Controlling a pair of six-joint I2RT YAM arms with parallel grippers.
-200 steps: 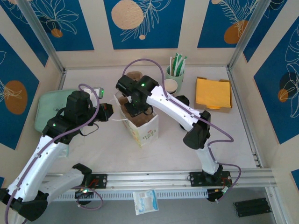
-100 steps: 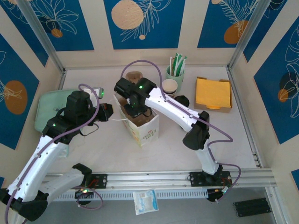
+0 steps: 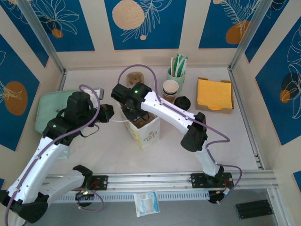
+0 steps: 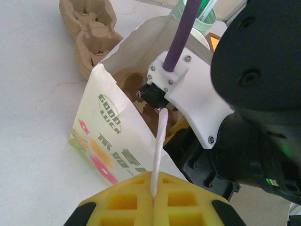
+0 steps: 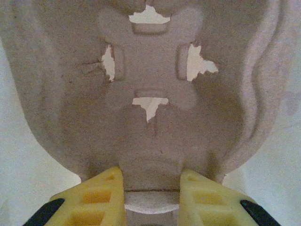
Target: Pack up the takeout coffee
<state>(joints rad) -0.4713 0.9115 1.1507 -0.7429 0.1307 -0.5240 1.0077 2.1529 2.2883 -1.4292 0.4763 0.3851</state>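
A white paper bag (image 3: 146, 129) with flower print stands open at the table's middle. My left gripper (image 4: 153, 195) is shut on its white twisted handle (image 4: 159, 146), holding it from the left (image 3: 109, 113). My right gripper (image 5: 151, 181) reaches down into the bag's mouth (image 3: 134, 112) and is shut on a tab of a brown pulp cup carrier (image 5: 150, 70). A round black-lidded thing (image 3: 182, 101) sits right of the bag. It may be the takeout coffee, but its sides are hidden from above.
A second pulp carrier (image 3: 136, 77) lies behind the bag. A stack of lidless cups (image 3: 170, 88) and a green cup of straws (image 3: 176, 70) stand at the back. Orange napkins (image 3: 215, 94) sit in a box at the right, a green tray (image 3: 49, 110) at the left.
My right wrist has dipped and turned a little over the bag with the carrier, uncovering more of the cup stack and the black lid. The left arm has stayed still.
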